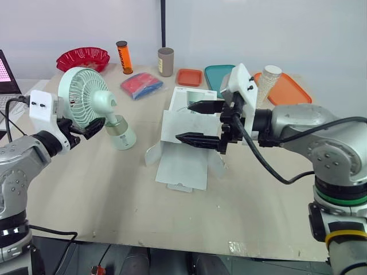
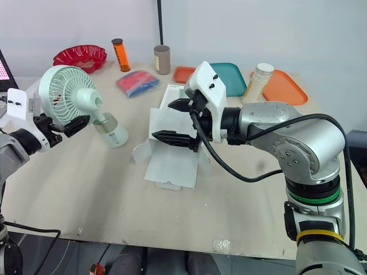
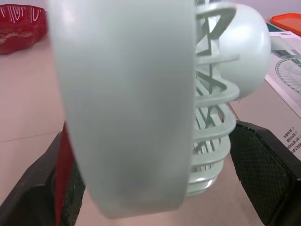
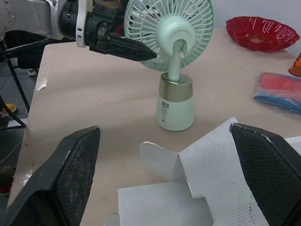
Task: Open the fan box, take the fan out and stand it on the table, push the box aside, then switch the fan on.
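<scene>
**Colleague:** Where's the fan from your end?

**Me:** I see the mint-green plastic fan (image 1: pixel 102 103) standing upright on its base on the pale wooden desk (image 1: pixel 114 195). It is near the opened white cardboard box (image 1: pixel 183 154), on its left and not touching it.

**Colleague:** And your left gripper?

**Me:** My left gripper (image 3: pixel 150 155) is spread wide, with one black finger on either side of the fan's round cage. The finger on the motor side stands clear of the grille. I cannot tell whether the other one touches.

**Colleague:** The right one?

**Me:** My right gripper (image 1: pixel 200 123) hangs above the box's open flaps, fingers far apart, holding nothing.
</scene>
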